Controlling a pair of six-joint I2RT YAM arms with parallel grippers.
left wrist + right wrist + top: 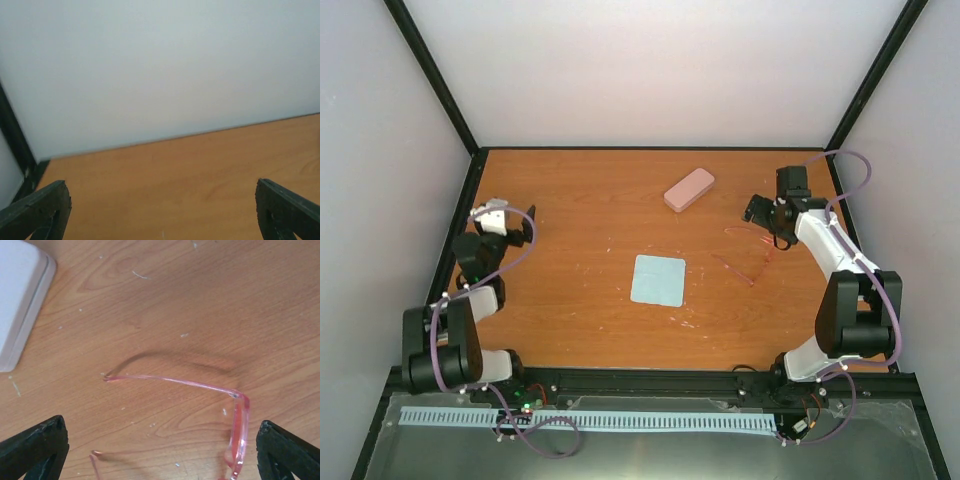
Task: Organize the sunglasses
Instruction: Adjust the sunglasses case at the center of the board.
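The sunglasses [745,256] lie on the right side of the orange table, a thin translucent pink frame that is faint from above. In the right wrist view the sunglasses [240,425] lie with arms unfolded, one slender arm running left and the front at the lower right. My right gripper [767,224] hovers just over them, open, its dark fingertips [37,445] standing wide on either side with nothing between; the right gripper [160,455] touches nothing. My left gripper [515,228] stands open near the table's left edge, and the left gripper [160,212] faces bare table and the back wall.
A pink oblong case [689,189] lies at the back centre, its pale corner [20,300] showing at the upper left of the right wrist view. A light blue square cloth [657,280] lies mid-table. White walls and black frame posts enclose the table [580,230].
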